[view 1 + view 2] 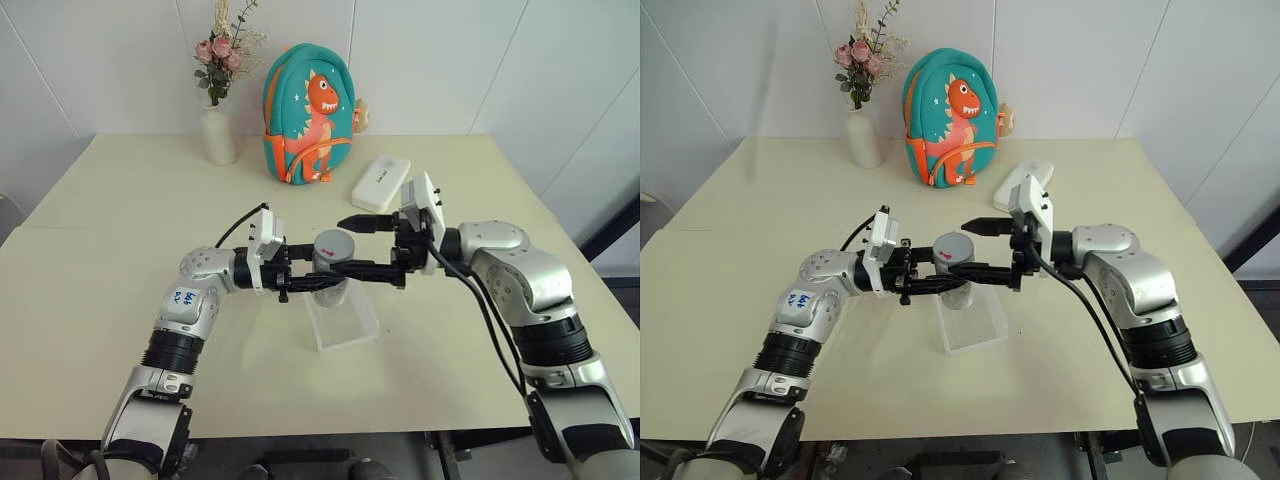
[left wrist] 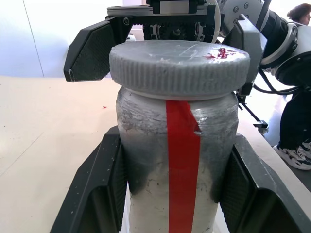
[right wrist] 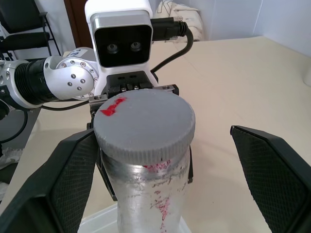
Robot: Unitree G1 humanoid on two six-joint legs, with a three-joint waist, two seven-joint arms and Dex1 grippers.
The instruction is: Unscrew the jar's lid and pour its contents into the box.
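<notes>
Jar [image 1: 330,283] stands upright, lid [image 1: 334,246] on top, clamped in my left pincer [image 1: 312,281]. My right pincer [image 1: 366,245] is spread wide around the lid, above the box [image 1: 345,325].

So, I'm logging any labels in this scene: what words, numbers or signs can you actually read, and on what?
None can be read.
White case: a small dark print, too small to read.
White sticker on the left forearm: handwritten marks, too small to read.
Lid: a red smear, no letters.
Jar: a plain red stripe, no text.
</notes>
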